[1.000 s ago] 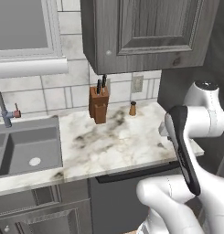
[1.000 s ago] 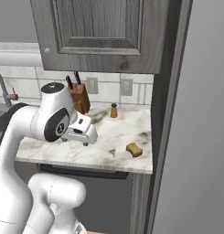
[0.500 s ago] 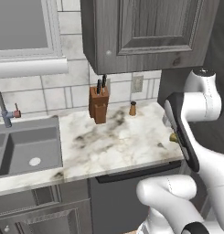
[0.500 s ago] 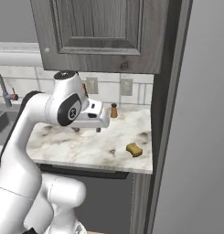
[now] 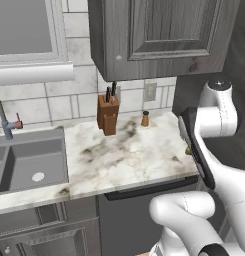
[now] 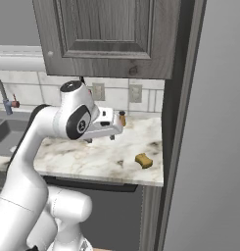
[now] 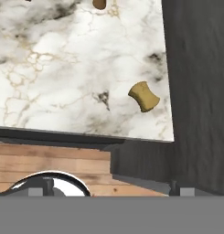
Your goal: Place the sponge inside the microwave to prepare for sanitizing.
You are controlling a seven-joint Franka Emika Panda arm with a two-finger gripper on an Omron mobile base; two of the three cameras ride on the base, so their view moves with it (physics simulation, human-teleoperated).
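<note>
Sponge [image 6: 143, 160] nr counter's [image 6: 82, 159] front-right edge, bare marble around; end effector [image 6: 99, 139] wide, empty.

sponge [image 7: 144, 96]: mustard yellow, plain, at right of centre in the hand view
tabletop [image 5: 119, 160]: white marble with grey-black smudges and thin gold veins
knife block [image 5: 107, 114]: reddish brown wood, black handles at its top
shaker bottle [image 5: 145, 119]: brown with a darker cap
wall cabinet [image 6: 111, 34]: dark grey wood grain, filling the top of the frame
wall tiles [image 5: 54, 102]: pale grey-white with faint marbling
sink [image 5: 24, 160]: matte grey, light drain spot
faucet [image 5: 4, 120]: grey metal, red-tipped lever
arm [image 6: 48, 132]: glossy white with black joints
tool [image 6: 99, 139]: dark tips under a white hand
side panel [image 7: 200, 82]: charcoal wood grain
floor [image 7: 49, 162]: warm orange-brown planks
</note>
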